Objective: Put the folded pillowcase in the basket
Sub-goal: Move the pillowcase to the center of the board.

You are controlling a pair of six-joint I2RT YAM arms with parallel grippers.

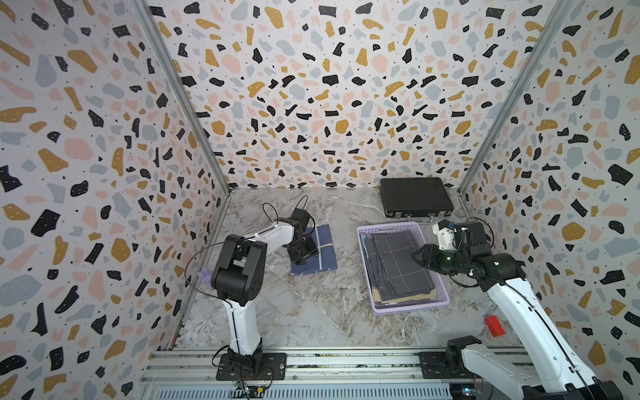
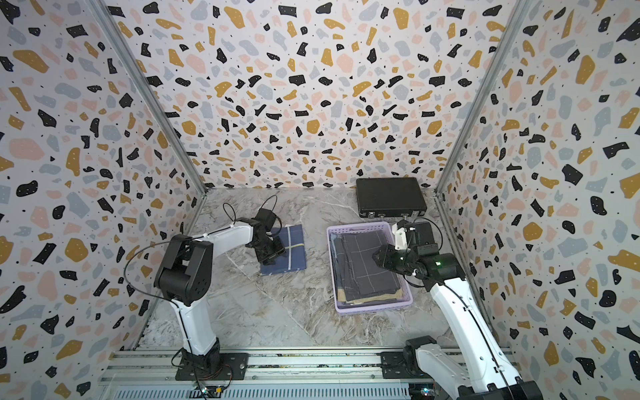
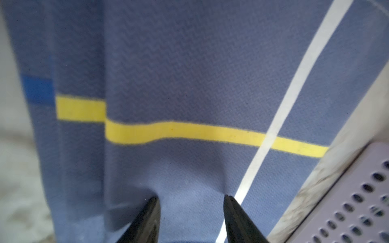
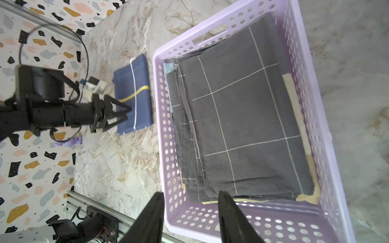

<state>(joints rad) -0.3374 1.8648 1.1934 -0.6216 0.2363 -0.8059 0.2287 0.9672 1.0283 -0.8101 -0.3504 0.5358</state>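
I see left end effector (image 3: 190,199) part-open, tips pressing blue pillowcase (image 3: 189,84) on counter (image 1: 311,311) | right end effector (image 4: 190,195) part-open, empty, above basket (image 4: 166,147) | grey checked cloth (image 4: 242,126) inside

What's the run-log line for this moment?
left gripper: open, tips on folded blue yellow-striped pillowcase on marble tabletop | right gripper: open, empty, over rim of lavender perforated plastic basket | contents: folded dark-grey grid cloths

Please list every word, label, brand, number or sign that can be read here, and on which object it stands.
None can be read.
lavender basket, blue folded pillowcase, grey checked cloth, black hard case: no writing is visible.
white and blue tag on the left arm's wrist: too small to read.
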